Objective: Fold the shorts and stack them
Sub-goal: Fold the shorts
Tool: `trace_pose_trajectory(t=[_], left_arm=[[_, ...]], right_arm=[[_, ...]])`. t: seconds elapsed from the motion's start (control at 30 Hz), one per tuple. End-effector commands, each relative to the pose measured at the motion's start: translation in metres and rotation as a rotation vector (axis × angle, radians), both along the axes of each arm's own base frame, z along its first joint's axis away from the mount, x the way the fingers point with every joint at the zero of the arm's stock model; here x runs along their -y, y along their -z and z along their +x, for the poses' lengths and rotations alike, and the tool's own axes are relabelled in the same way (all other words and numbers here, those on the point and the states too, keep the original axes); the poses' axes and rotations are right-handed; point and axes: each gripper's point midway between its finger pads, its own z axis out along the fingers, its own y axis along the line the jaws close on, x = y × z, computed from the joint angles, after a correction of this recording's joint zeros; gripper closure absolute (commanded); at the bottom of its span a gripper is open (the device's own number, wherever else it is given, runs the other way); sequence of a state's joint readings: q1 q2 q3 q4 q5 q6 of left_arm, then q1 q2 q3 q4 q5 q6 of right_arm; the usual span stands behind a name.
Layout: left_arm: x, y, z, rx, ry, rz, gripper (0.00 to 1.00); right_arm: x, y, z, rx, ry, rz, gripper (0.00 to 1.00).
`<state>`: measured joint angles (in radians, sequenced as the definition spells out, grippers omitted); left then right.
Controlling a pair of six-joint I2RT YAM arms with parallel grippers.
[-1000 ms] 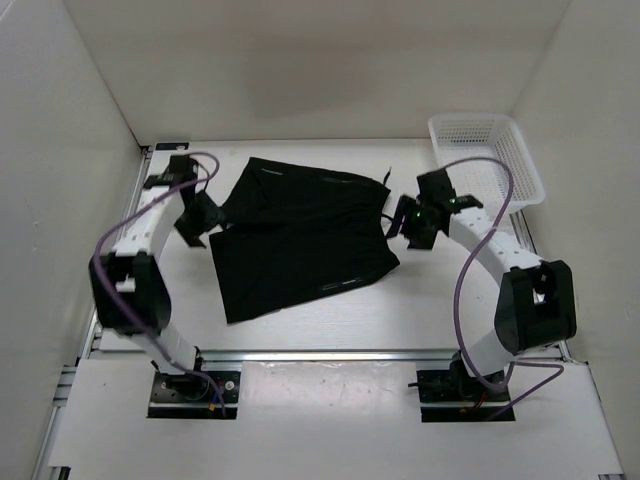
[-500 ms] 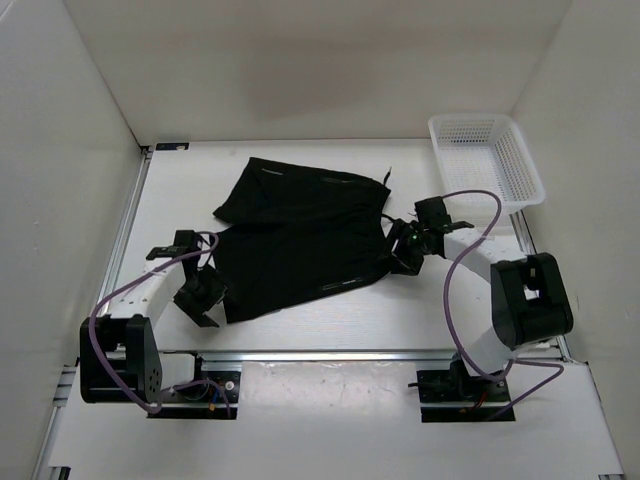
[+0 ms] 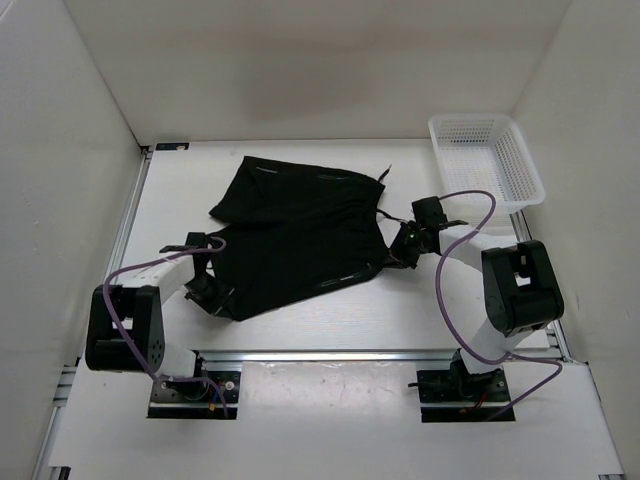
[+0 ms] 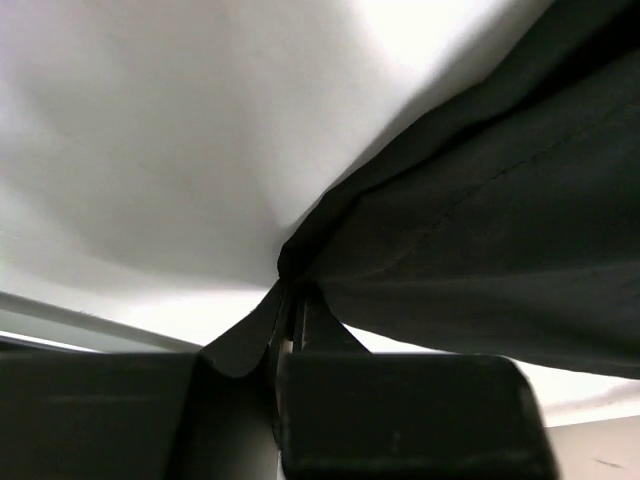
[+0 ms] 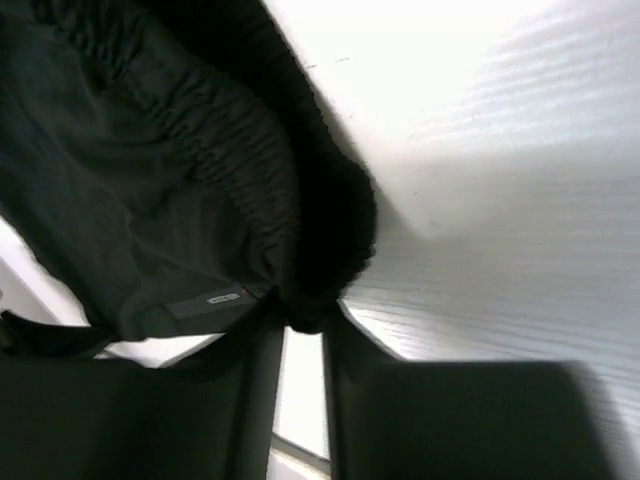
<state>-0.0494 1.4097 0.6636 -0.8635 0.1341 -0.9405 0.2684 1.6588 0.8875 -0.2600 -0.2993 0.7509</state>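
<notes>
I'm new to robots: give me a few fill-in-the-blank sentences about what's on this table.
The shorts are ___ in colour. The white basket stands in the far ___ corner of the table. The left gripper and right gripper both pinch the ___.
Missing words: black; right; shorts.

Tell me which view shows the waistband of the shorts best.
The right wrist view: the gathered waistband sits close up. The top external view shows the whole shorts, the waistband only as a dark edge. The left wrist view shows only a leg corner.
</notes>
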Motion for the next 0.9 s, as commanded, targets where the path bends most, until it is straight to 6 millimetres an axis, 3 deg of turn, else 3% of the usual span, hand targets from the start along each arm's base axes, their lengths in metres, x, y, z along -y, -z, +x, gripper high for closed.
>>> trace_pose_trajectory(t=[0.0, 0.07, 0.3, 0.4, 0.5, 0.6, 0.63, 0.7, 0.73, 0.8, 0.83, 0.87], left_arm=[[-0.007, -0.003, 0.022, 0.080, 0.005, 0.050, 0.90], [-0.007, -0.010, 0.021, 0.091, 0.005, 0.050, 0.90], [-0.008, -0.056, 0.016, 0.244, -0.028, 0.054, 0.90], [-0.007, -0.065, 0.000, 0.250, -0.036, 0.042, 0.90], [-0.004, -0.089, -0.009, 0.308, -0.027, 0.033, 0.90], [-0.008, -0.116, -0.005, 0.377, -0.033, 0.050, 0.90], [-0.010, -0.135, 0.004, 0.431, -0.026, 0.060, 0.90], [-0.011, -0.152, 0.017, 0.469, -0.022, 0.069, 0.90], [-0.010, -0.175, 0.031, 0.530, 0.003, 0.071, 0.90], [-0.015, -0.187, 0.051, 0.531, 0.017, 0.110, 0.90], [-0.016, -0.211, 0.067, 0.590, 0.029, 0.121, 0.90], [-0.015, -0.211, 0.084, 0.575, 0.042, 0.125, 0.90]], right_arm=[[0.005, 0.002, 0.007, 0.010, 0.020, -0.030, 0.90], [0.007, -0.001, 0.003, 0.013, 0.026, -0.041, 1.00], [0.029, -0.003, -0.036, -0.015, 0.016, -0.121, 1.00], [0.043, -0.006, -0.064, -0.047, 0.002, -0.173, 1.00], [0.061, -0.013, -0.089, -0.065, 0.023, -0.211, 1.00], [0.073, -0.032, -0.108, -0.050, 0.051, -0.219, 1.00], [0.075, -0.035, -0.113, -0.051, 0.064, -0.227, 1.00], [0.081, -0.052, -0.112, -0.011, 0.096, -0.231, 1.00], [0.084, -0.056, -0.115, -0.017, 0.100, -0.246, 1.00], [0.086, -0.073, -0.105, 0.013, 0.128, -0.243, 1.00], [0.087, -0.078, -0.101, 0.013, 0.137, -0.243, 1.00], [0.087, -0.084, -0.095, 0.026, 0.142, -0.248, 1.00]])
